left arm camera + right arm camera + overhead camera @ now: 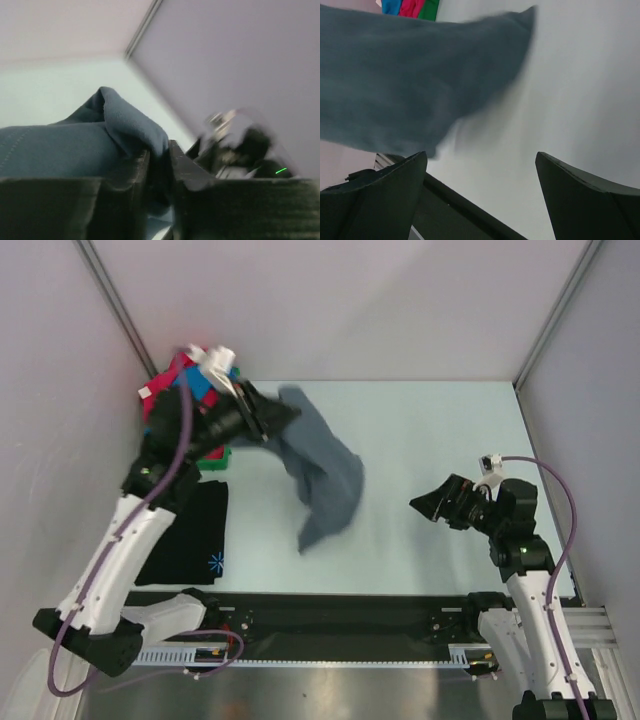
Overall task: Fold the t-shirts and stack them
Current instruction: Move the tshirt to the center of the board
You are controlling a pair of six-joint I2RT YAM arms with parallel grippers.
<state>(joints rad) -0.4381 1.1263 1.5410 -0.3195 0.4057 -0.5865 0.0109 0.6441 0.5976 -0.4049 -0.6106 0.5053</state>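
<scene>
My left gripper is shut on the slate-grey t-shirt and holds it in the air, with the cloth hanging down toward the table's middle. In the left wrist view the cloth is pinched between the jaws. The black t-shirt with a small blue-white print lies folded flat at the near left. Pink and blue shirts are piled at the far left behind the arm. My right gripper is open and empty to the right of the hanging shirt, which fills the upper left of its view.
A green tray edge shows under the left arm by the pile. White walls close in the table on the left, back and right. A black rail runs along the near edge.
</scene>
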